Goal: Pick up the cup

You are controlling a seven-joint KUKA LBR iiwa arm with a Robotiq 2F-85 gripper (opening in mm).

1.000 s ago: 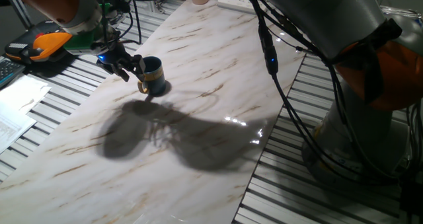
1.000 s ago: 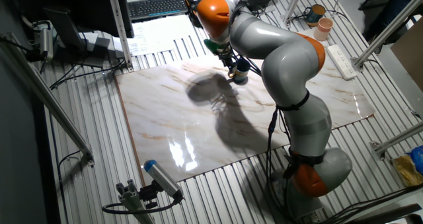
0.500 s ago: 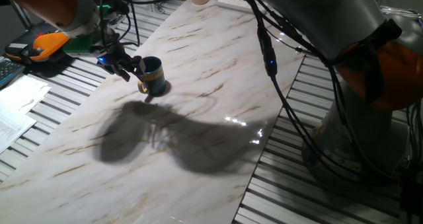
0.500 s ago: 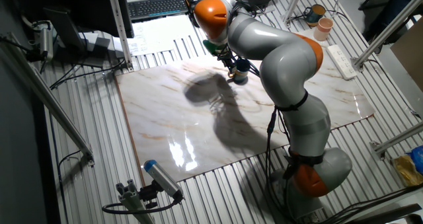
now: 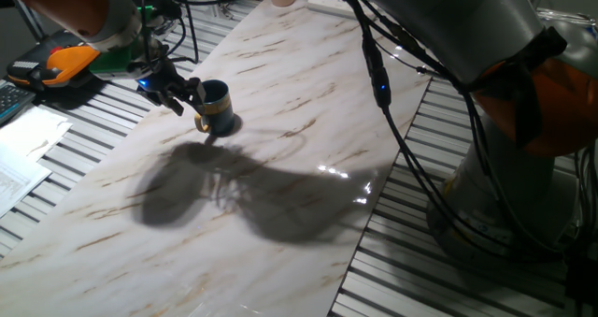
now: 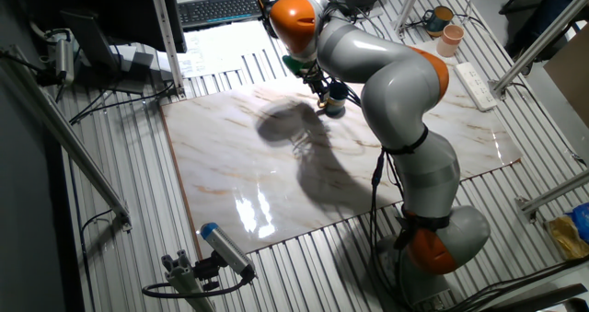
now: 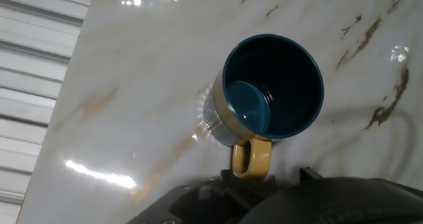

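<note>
My hand [image 5: 177, 91] sits low over the tabletop [image 5: 308, 121], right next to the cup [image 5: 216, 107]. Fingers [image 5: 171, 96] are dark and part open on the side of the cup away from the arm's base; I can't tell whether they touch it. Hand view shows only a dark housing along the bottom edge, no fingertips.

Cup [image 7: 271, 92] stands upright on the marble, mouth up, empty, dark blue inside. Yellow handle [image 7: 252, 158] points toward my hand, just clear of the housing in the hand view. Gold band runs around the outside just below the rim as seen from above.

From one fixed view the cup is near the tabletop's long edge on the slatted-floor side, toward the far end of the slab. My arm's shadow [image 5: 234, 200] spreads across the middle of the slab, in front of the cup.

The other fixed view has the cup [image 6: 337, 101] mostly visible beside my gripper, close to the far edge of the tabletop [image 6: 239, 165]. Beyond that edge: a keyboard [image 6: 219, 8] and some papers [image 6: 221, 43]. Off the far corner a pale pink cup [image 6: 450, 39] stands by a white power strip [image 6: 478, 84].
</note>
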